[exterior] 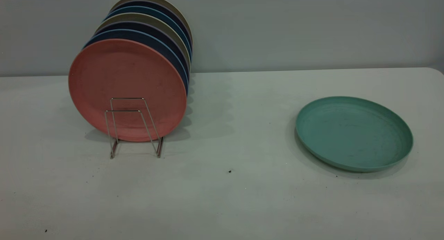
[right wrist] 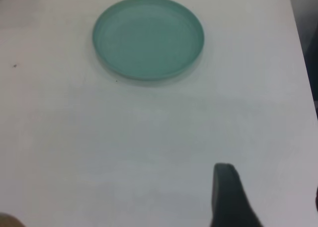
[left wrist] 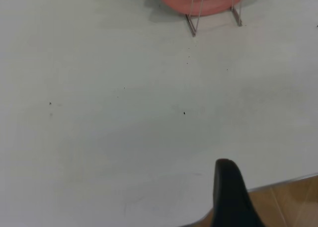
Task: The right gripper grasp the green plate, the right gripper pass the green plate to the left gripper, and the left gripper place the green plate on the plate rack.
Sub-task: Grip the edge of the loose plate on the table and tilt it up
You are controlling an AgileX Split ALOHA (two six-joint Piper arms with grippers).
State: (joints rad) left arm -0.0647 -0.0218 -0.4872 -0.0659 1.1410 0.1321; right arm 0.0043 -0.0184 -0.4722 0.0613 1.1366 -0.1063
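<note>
The green plate (exterior: pixel 353 134) lies flat on the white table at the right, with nothing touching it. It also shows in the right wrist view (right wrist: pixel 148 38), well ahead of the right gripper (right wrist: pixel 226 192), of which only a black tip is visible. The plate rack (exterior: pixel 133 125) stands at the left, holding several upright plates with a salmon-pink plate (exterior: pixel 126 89) in front. Two wire loops of the rack stand in front of the pink plate. The left gripper (left wrist: pixel 228 192) shows only a black tip, far short of the rack (left wrist: pixel 213 11). Neither arm appears in the exterior view.
A grey wall runs behind the table (exterior: pixel 225 184). Dark blue and olive plates (exterior: pixel 152 35) fill the rack behind the pink one. The table's near edge and a wooden floor (left wrist: pixel 288 202) show by the left gripper. The table's right edge (right wrist: pixel 303 63) lies close to the green plate.
</note>
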